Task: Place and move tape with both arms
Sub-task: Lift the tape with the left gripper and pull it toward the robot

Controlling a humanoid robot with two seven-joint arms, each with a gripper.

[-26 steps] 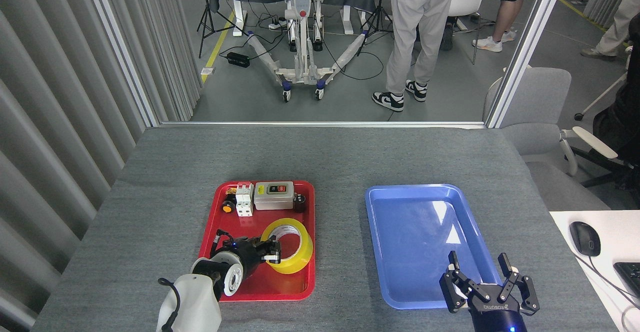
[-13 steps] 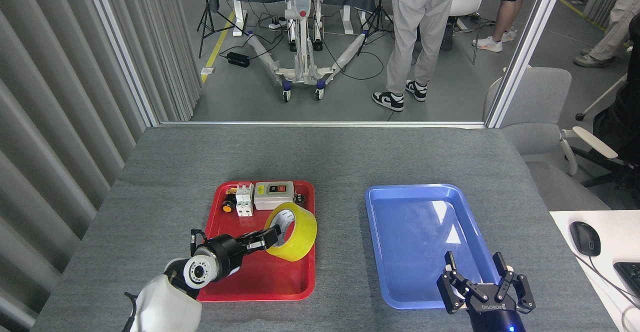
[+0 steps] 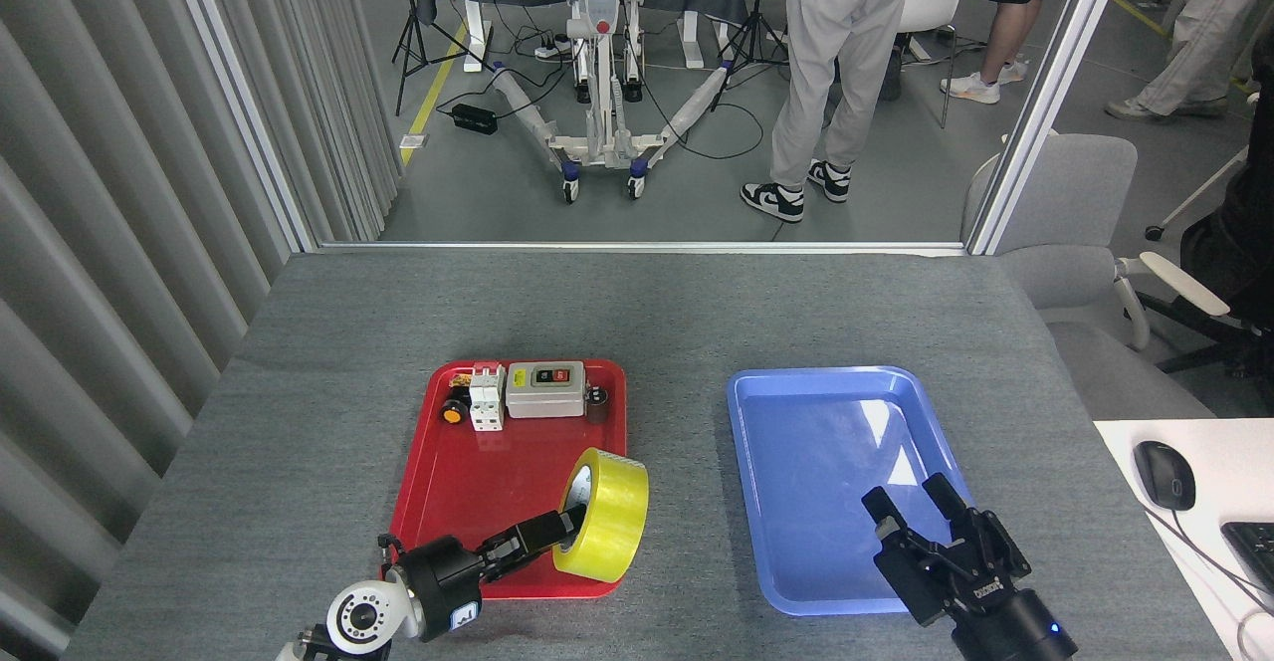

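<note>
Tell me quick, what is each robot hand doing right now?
Left hand: closed on the yellow tape, holding it on edge above the red tray.
Right hand: open, holding nothing, over the blue tray.

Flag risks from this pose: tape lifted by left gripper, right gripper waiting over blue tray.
1. The left gripper grips the tape only through its core edge, tilted; it could swing or slip off.
2. The tape hangs over the red tray rim; a drop may roll onto the table.
3. The right gripper is open but apart; a misaligned handover could knock it.
</note>
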